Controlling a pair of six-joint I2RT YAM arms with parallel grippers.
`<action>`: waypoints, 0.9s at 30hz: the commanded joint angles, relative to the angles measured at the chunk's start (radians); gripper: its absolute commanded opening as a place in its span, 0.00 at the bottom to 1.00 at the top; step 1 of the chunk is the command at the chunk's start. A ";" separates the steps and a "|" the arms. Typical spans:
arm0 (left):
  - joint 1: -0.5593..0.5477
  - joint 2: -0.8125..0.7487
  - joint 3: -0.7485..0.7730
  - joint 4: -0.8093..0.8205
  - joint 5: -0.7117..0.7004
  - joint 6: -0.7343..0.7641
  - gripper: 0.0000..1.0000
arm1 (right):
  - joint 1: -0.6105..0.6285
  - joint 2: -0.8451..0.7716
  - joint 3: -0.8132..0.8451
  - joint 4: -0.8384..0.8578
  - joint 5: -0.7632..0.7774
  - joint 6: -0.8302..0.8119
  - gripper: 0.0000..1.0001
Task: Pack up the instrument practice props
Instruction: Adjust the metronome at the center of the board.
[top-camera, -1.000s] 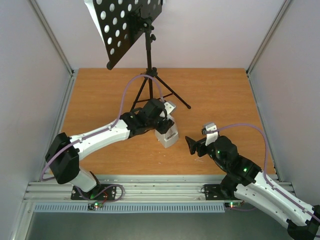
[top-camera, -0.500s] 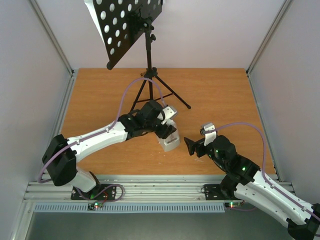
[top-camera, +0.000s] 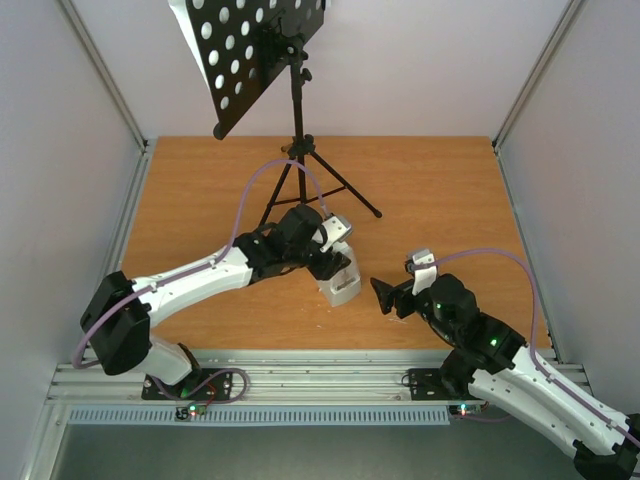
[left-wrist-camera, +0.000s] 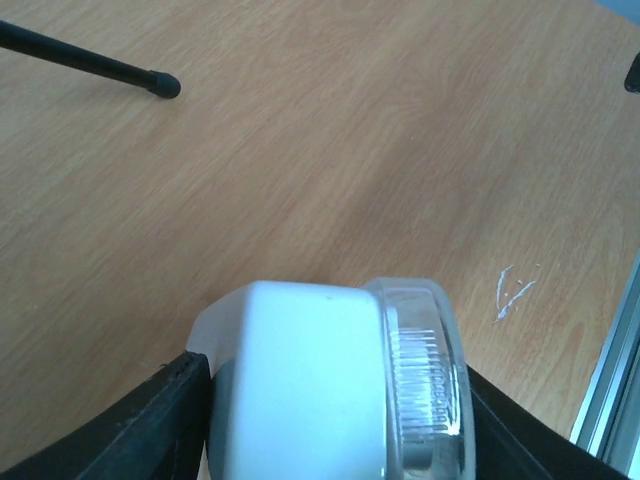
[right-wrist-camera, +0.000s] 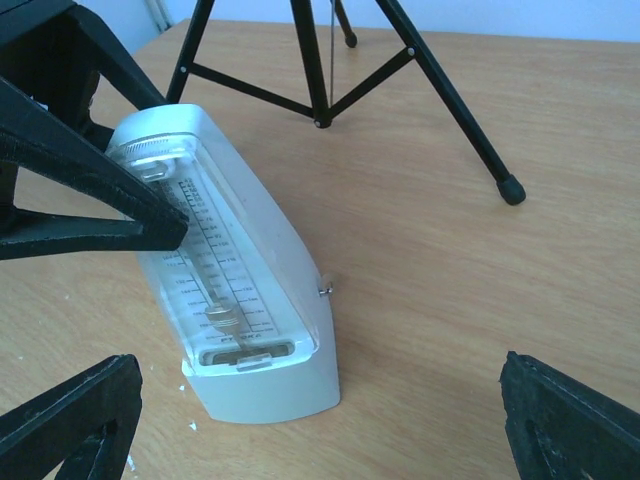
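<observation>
The metronome (top-camera: 340, 282), a small white pyramid with a clear front cover, sits mid-table (top-camera: 450, 200), at 5 o'clock from the music stand's (top-camera: 297, 120) feet. In the right wrist view its long axis leans, tip toward 11 o'clock. Its printed tempo scale is too fine to read. The left gripper (top-camera: 333, 262) clamps its tip. The right gripper (top-camera: 384, 294), at its 3 o'clock, gapes wide, empty.

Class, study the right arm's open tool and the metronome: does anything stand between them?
Nothing visible does. Only bare wooden table lies between the right tool and the white metronome. The left tool clasps the metronome's top from the far side, and the music stand's legs stand behind it.
</observation>
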 joint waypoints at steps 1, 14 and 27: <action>-0.005 -0.028 -0.015 0.023 -0.032 -0.015 0.55 | 0.004 -0.014 0.000 -0.020 -0.007 0.022 0.99; -0.056 -0.124 -0.073 0.010 -0.439 -0.239 0.42 | 0.003 -0.014 0.000 -0.040 0.024 0.037 0.98; -0.057 -0.167 -0.140 0.064 -0.372 -0.405 0.78 | 0.004 -0.015 0.012 -0.071 0.031 0.051 0.98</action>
